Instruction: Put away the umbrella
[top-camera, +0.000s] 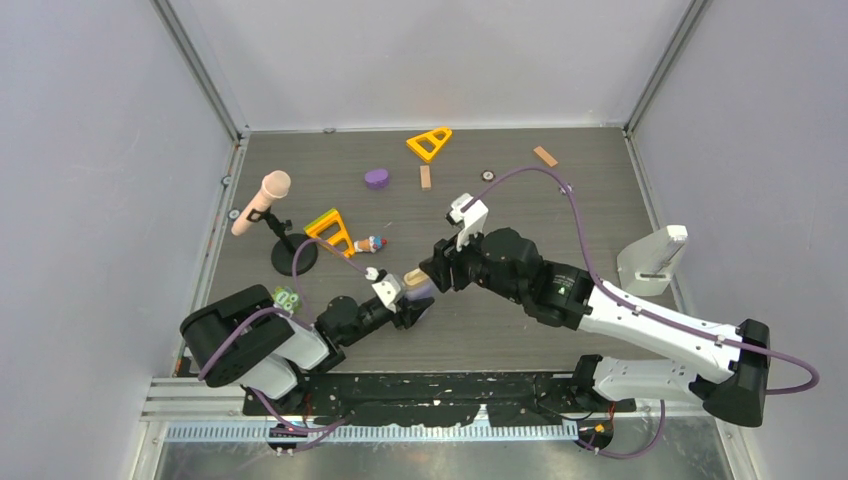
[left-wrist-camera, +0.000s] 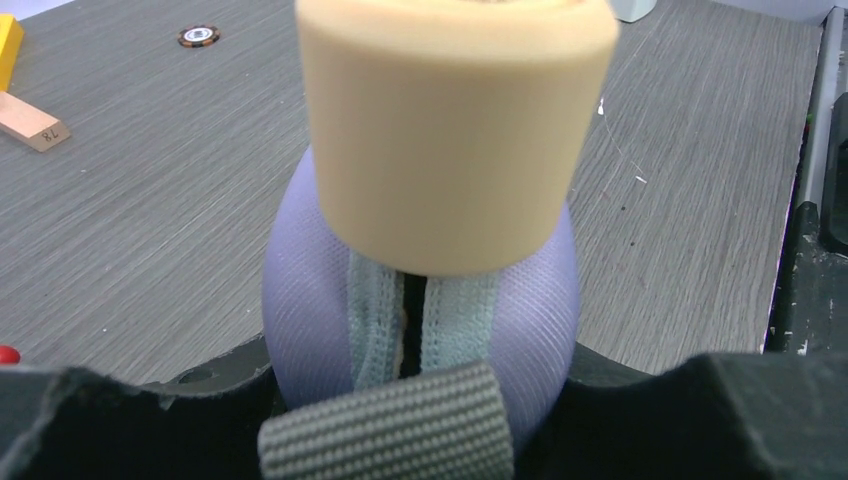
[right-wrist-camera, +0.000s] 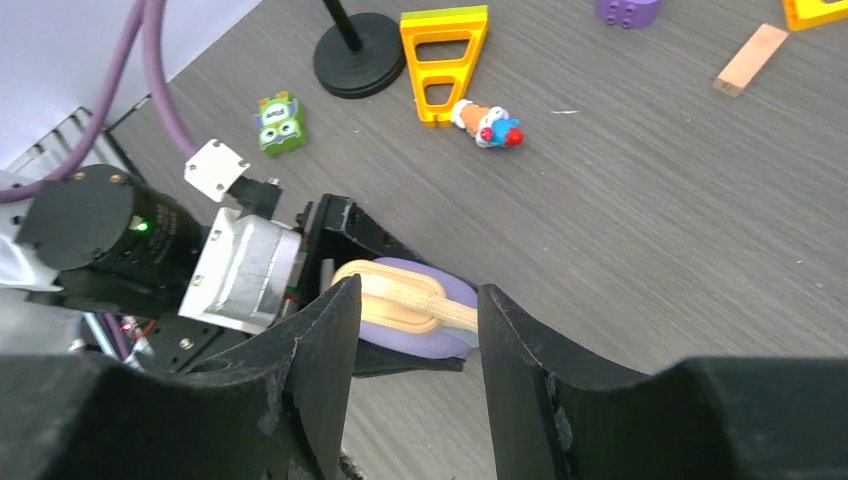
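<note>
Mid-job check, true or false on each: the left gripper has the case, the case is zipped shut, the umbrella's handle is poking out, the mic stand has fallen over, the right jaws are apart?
1. The left gripper clamps the lavender case. True.
2. The case's zipper is closed. False: the left wrist view shows a dark gap between its two sides.
3. The umbrella's handle sticks out of the case. True.
4. The microphone stand lies toppled on the table. False: it stands on its round base.
5. The right gripper has its jaws apart, with the handle seen between them. True.
</note>
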